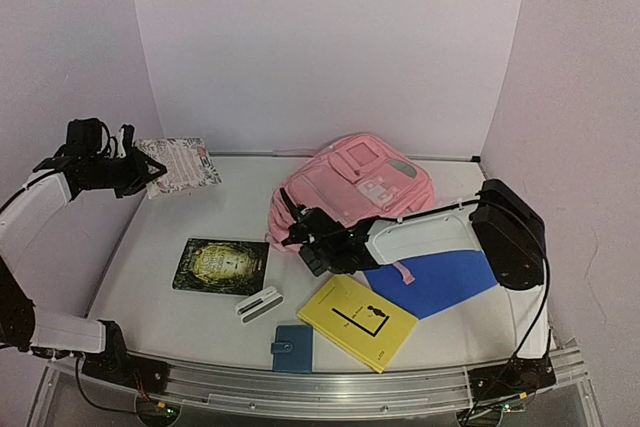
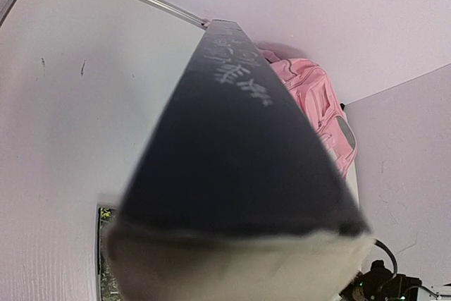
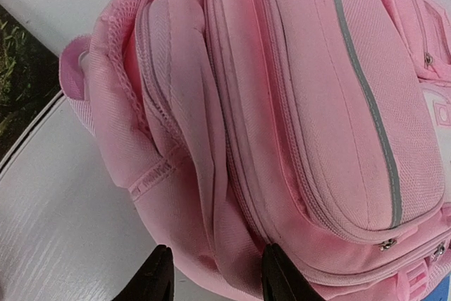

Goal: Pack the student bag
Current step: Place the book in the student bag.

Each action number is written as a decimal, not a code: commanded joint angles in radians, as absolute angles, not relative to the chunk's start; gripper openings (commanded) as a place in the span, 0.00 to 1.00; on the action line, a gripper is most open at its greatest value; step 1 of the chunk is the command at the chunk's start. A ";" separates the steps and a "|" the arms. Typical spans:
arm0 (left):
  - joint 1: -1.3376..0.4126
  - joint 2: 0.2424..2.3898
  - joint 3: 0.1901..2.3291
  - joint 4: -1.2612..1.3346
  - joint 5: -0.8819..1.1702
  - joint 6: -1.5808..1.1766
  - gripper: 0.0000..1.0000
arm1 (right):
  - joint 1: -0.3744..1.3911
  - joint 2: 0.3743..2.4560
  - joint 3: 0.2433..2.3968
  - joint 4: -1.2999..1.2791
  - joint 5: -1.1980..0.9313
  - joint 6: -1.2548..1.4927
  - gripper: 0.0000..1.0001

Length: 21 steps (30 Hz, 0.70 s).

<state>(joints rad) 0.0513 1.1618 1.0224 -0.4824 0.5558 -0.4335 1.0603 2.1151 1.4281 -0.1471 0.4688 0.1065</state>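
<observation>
Student bag [image 1: 355,192]: far centre-right on surface [image 1: 200,217], front pockets up. Right tool [image 1: 297,225]: at bag's near-left edge, fingers [image 3: 156,276] astride pink fabric fold, still open. Left tool [image 1: 128,169]: far left, clenched on patterned book [image 1: 182,161]; dark cover fills left wrist view. Nearer: dark green book [image 1: 221,265], white case [image 1: 259,304], blue pouch [image 1: 291,347], yellow book [image 1: 357,320], blue folder [image 1: 440,282] beneath right arm.
</observation>
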 commanded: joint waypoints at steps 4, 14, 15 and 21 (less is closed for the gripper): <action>0.051 1.137 1.039 -0.391 0.609 -0.413 0.00 | 1.049 2.159 1.505 -0.150 0.577 0.104 0.40; 0.051 1.138 1.038 -0.389 0.613 -0.414 0.00 | 1.010 2.149 1.507 -0.153 0.535 0.105 0.35; 0.051 1.139 1.037 -0.389 0.615 -0.414 0.00 | 1.008 2.155 1.508 -0.153 0.530 0.104 0.34; 0.051 1.142 1.039 -0.389 0.622 -0.412 0.00 | 1.003 2.198 1.524 -0.153 0.527 0.092 0.28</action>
